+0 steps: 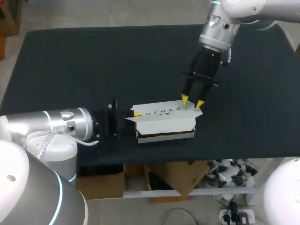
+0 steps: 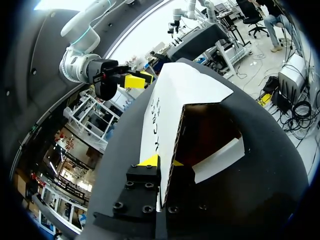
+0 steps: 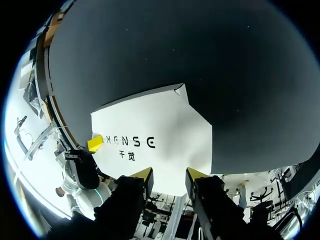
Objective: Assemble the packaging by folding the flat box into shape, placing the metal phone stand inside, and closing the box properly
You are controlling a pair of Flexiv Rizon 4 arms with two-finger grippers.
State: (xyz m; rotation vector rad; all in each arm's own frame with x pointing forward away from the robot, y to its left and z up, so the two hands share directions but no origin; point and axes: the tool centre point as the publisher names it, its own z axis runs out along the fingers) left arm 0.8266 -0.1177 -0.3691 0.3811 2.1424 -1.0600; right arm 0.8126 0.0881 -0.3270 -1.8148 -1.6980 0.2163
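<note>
Jaws on the left arm [image 1: 61,122], low over the table [image 1: 93,61] at near left, pinch the box [image 1: 164,112] at its left end. In the left wrist view, one yellow tip lies on the white top panel and the other sits inside against the brown lining, with the panel's edge between them.

The box [image 2: 185,85] sits by the table's near edge, about the middle. It is raised into a shallow shell with the printed white panel up. Its near side gapes, showing brown inside, and a white flap [image 2: 220,157] lies loose on the table. No stand shows in any view.

The right arm [image 1: 218,28] comes in from far right. Its jaws are spread and point down at the far right corner of the box [image 3: 150,120]. Whether the tips touch the panel, I cannot tell.

The step in hand looks like folding: the shell is formed but nothing is tucked, and loading has not begun. The next move probably calls for the right jaws to work the right end square. Meanwhile the left must hold firm so that the light card neither slides nor collapses.
</note>
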